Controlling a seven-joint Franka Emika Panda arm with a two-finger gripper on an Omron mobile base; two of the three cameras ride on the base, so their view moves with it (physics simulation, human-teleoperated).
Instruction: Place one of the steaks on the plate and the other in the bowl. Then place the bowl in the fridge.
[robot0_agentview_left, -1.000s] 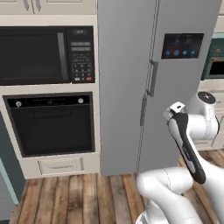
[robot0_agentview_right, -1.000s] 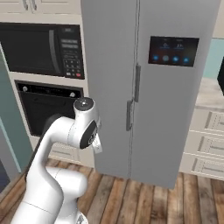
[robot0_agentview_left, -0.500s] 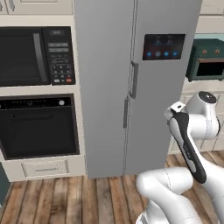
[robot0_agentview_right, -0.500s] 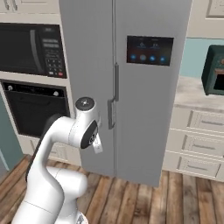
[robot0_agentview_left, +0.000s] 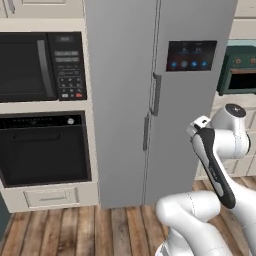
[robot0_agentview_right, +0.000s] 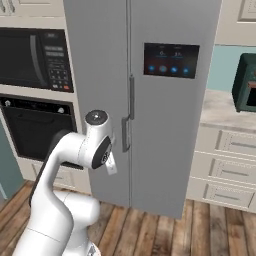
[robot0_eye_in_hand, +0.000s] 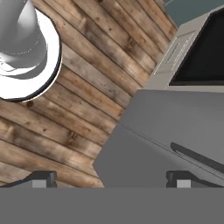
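We are facing the fridge (robot0_agentview_left: 160, 100), which is standing tall and shut straight ahead of the base, with its two long vertical handles (robot0_agentview_left: 155, 95) meeting at the seam between the doors and the dark touchscreen panel (robot0_agentview_right: 171, 60) on the right-hand door. The arm is folded up close to the base, and the gripper (robot0_eye_in_hand: 111, 178) is pointing down toward the wooden floor (robot0_eye_in_hand: 74, 109) and the foot of the fridge; in the hand view its two fingertips (robot0_eye_in_hand: 43, 178) are sitting far apart with nothing between them, so we are carrying nothing.

The steaks, plate and bowl are not anywhere in front of us (so we cannot say which way they lie from the hand). What we can judge is the fridge: it is lying forward of the gripper and reaching from the floor up past it, its handles running upright, so any pull on a door would call for moving the hand forward and turning the fingers across a vertical bar. To the fridge's left, the black microwave (robot0_agentview_left: 42, 67) and oven (robot0_agentview_left: 45, 150) are sitting in the wall.
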